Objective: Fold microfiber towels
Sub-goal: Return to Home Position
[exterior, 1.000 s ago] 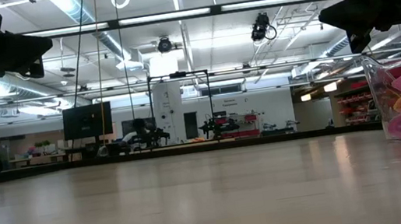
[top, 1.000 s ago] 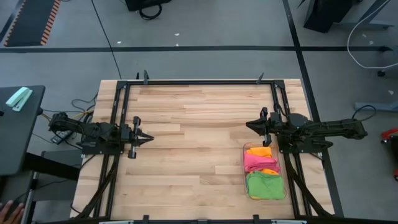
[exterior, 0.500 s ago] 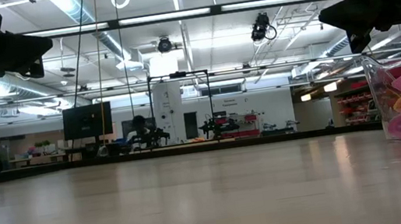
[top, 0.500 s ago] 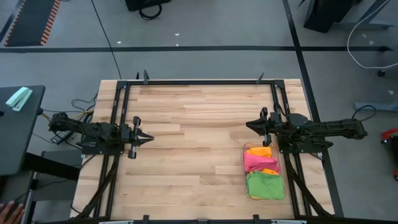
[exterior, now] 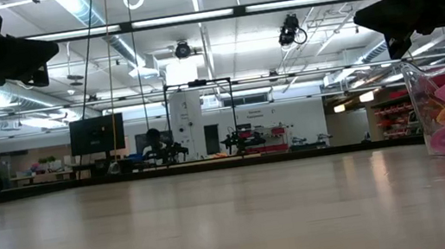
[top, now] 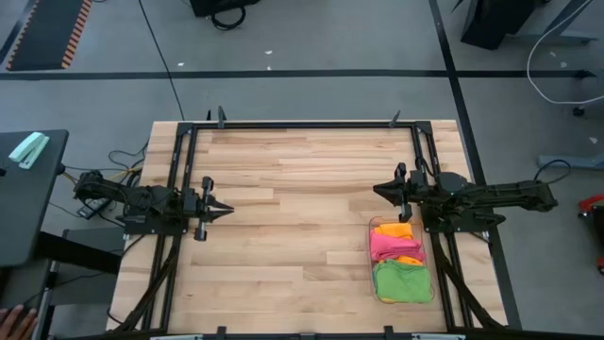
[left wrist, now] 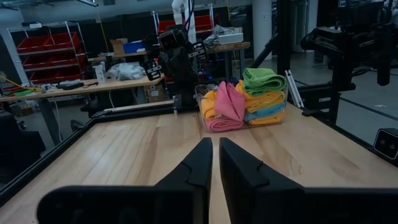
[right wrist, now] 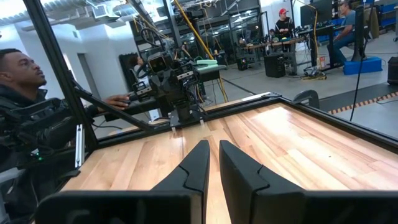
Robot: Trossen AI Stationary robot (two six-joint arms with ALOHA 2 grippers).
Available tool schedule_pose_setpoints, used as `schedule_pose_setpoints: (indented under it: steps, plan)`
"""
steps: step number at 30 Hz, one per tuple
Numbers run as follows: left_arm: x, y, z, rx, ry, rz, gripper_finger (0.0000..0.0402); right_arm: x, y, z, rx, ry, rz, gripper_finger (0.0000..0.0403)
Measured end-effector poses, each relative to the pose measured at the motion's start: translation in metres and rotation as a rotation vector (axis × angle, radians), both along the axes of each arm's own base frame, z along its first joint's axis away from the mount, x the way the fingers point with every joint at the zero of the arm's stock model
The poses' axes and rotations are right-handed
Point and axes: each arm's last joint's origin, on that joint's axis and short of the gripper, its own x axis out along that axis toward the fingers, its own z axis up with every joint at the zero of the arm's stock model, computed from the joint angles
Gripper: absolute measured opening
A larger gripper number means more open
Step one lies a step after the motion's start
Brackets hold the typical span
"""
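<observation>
From above, you see the left hand (top: 226, 210) over the left side of the tabletop (top: 302, 189), tips pointing inward. The right hand (top: 377, 190) faces it from the right side. Just beside the right hand, the microfiber towels (top: 396, 247) lie folded in the clear bin (top: 370, 255): orange, pink and green.

At tabletop level, both arms hang as dark shapes in the upper corners, above the wood. The bin with a pink towel shows at the right edge.

Past the left wrist, your two fingers (left wrist: 200, 163) are drawn together on nothing. The towels sit stacked in the bin across the tabletop, green on top.

Past the right wrist, the fingers (right wrist: 199, 163) are likewise closed and empty. The left arm stands opposite, and a person (right wrist: 22, 74) is beside the frame.
</observation>
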Motion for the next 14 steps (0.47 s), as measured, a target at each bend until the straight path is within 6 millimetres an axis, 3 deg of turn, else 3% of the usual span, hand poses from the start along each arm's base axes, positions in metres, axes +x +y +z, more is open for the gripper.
schedule_pose_setpoints:
  steps: [14]
  plan:
    - [0.0,0.0,0.0,0.0,-0.001,0.0,0.0028,0.0,0.0,0.0,0.0,0.0,0.0,0.0044]
